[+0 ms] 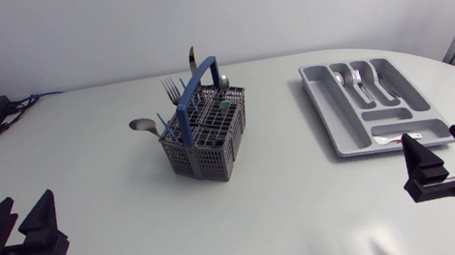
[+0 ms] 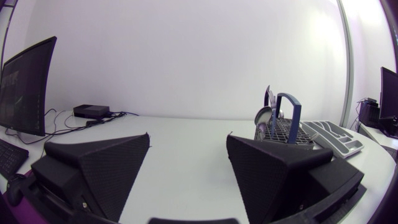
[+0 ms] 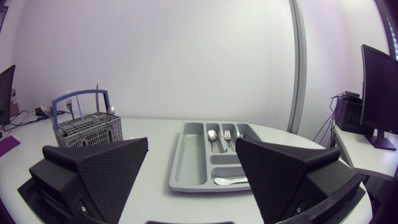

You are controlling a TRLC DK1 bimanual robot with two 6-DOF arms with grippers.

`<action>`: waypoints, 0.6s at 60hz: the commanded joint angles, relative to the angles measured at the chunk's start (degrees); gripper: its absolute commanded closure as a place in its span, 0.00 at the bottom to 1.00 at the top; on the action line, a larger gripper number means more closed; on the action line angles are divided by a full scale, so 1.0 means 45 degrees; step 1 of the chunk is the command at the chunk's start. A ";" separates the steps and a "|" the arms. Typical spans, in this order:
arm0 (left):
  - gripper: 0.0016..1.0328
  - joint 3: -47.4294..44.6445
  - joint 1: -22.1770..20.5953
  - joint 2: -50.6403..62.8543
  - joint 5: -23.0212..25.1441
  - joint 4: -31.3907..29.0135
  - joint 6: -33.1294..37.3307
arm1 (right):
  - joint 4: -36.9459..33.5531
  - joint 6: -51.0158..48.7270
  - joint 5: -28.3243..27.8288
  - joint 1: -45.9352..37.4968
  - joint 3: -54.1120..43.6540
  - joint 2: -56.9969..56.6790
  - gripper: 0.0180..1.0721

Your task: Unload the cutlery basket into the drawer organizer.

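Centrally, cutlery basket (image 1: 204, 154) with forks (image 1: 172, 90), spoon (image 1: 143, 125), knife (image 1: 191, 60), organizer (image 1: 331, 102) holding spoons (image 1: 343, 78), fork (image 1: 357, 78)

The left gripper (image 1: 27, 214) rests well to the left of the cutlery basket (image 1: 207, 136) and on its near side, its two black wedge fingers spread wide apart and pointing up and away. The right gripper (image 1: 441, 153) mirrors it, well to the right of the basket and also on its near side, with its fingers equally wide apart. Behind each gripper only the last dark link of its arm shows, both level and far from the basket
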 commanded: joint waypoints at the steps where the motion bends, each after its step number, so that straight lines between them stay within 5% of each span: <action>1: 0.05 -0.0119 -0.0093 -0.0081 -0.0047 -0.0168 -0.0283 | -0.0027 0.0095 0.0055 0.0080 -0.0284 -0.0066 0.04; 36: 0.05 0.0584 0.0161 -0.0100 -0.0047 0.0418 -0.0595 | 0.0324 0.0115 0.0055 0.0216 -0.0323 -0.0085 0.04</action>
